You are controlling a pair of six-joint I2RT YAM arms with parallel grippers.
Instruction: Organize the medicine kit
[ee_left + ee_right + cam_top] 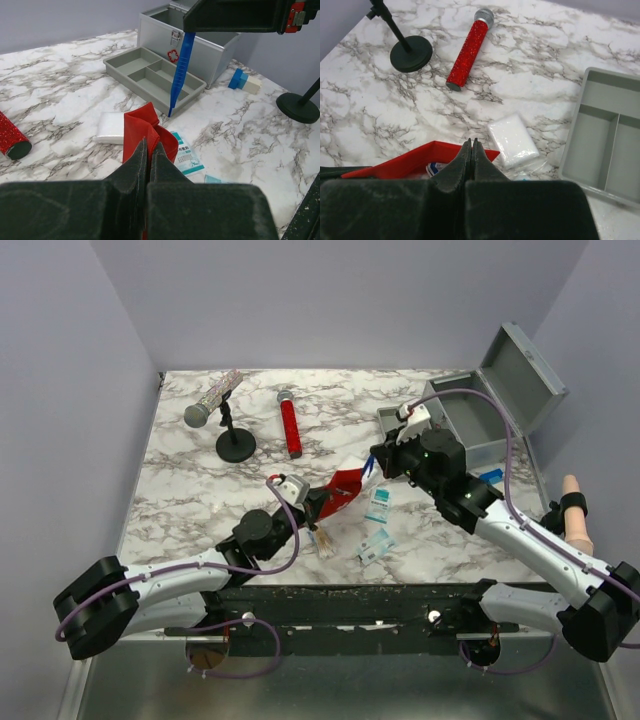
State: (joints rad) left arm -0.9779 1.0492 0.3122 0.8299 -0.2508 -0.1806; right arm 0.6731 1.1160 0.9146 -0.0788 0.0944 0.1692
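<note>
— Where's the kit?

— The medicine kit (465,425) sits open at the far right of the table (200,490), lid up. Its tray (150,75) lies out on the table just left of it.

— And the jaws?

— Both clenched. The left jaws pinch an edge of the red pouch (145,125), which is lifted off the table. The right jaws grip the top of the blue tweezers (181,65), which hang nearly upright, tip down, between pouch and tray.

— So what's the move?

— I'd judge the tweezers are bound for the pouch. Carry them over the pouch's open mouth, lower them in tip first, then let go. Dropping them from above risks a bounce out.

— Poses?

— The left arm (180,585) reaches low from the near left toward the middle. The right arm (530,540) stretches in from the near right, gripper nearly level just right of the pouch, hiding part of the tray from overhead.
</note>
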